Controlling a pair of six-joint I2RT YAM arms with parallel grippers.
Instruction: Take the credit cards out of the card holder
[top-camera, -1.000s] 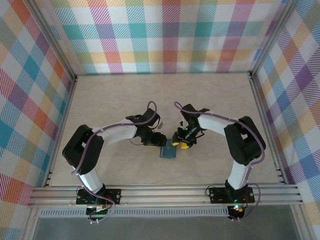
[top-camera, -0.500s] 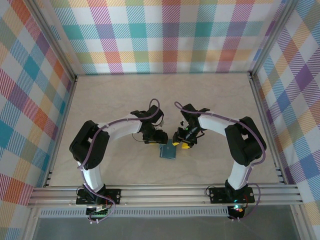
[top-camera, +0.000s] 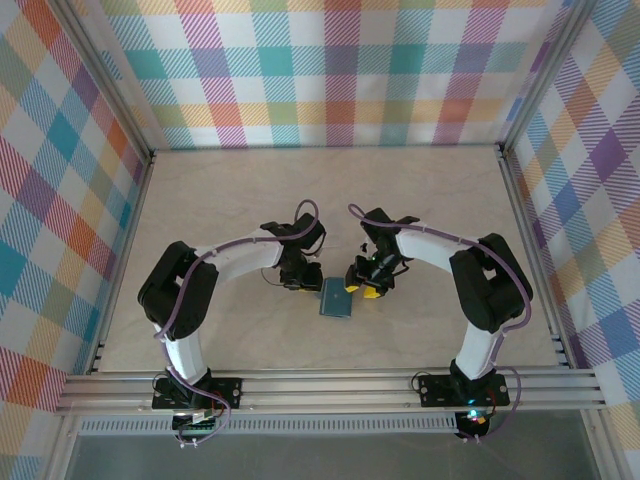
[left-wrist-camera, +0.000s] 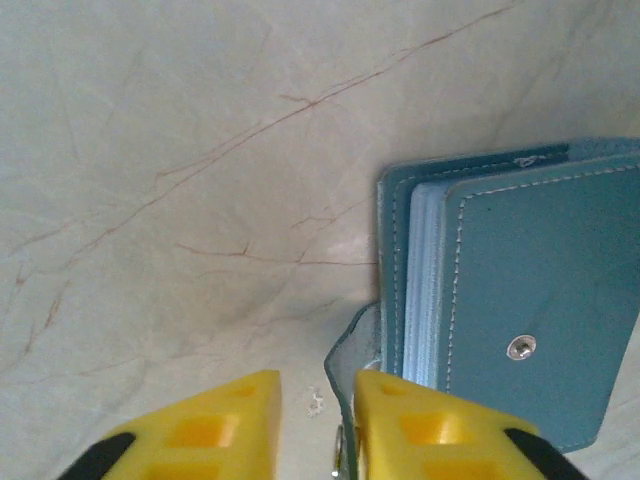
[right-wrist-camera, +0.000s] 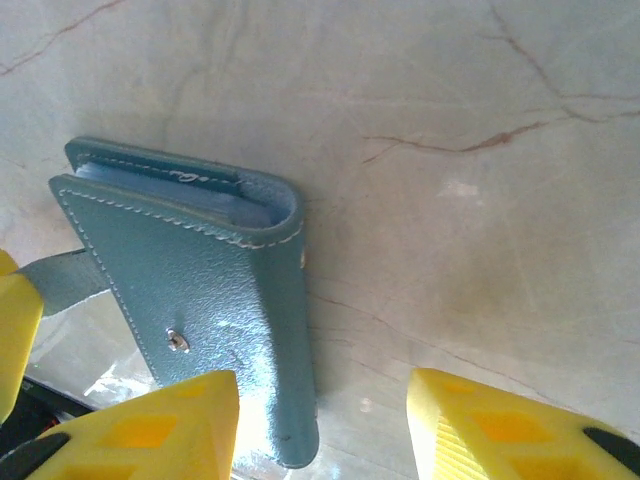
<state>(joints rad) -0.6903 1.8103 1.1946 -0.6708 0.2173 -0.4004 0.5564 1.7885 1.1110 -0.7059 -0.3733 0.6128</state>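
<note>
Pale marbled table (top-camera: 420, 200), plaid walls behind. Card holder (top-camera: 336, 299) noted lying closed and flat between both grippers, snap button (left-wrist-camera: 519, 347) up. Left gripper (left-wrist-camera: 318, 432): fingers slightly apart, nothing clamped, loose strap tab (left-wrist-camera: 350, 350) just beside one finger. Right gripper (right-wrist-camera: 325, 430): fingers spread wide around the spine corner. Holder judged light, soft-covered and apt to slide, so best taken by tab or cover edge while pinned. Credit cards presumed tucked inside.

Card holder (top-camera: 336, 301) on table (top-camera: 250, 190), between left gripper (top-camera: 308, 285) and right gripper (top-camera: 362, 289).
</note>
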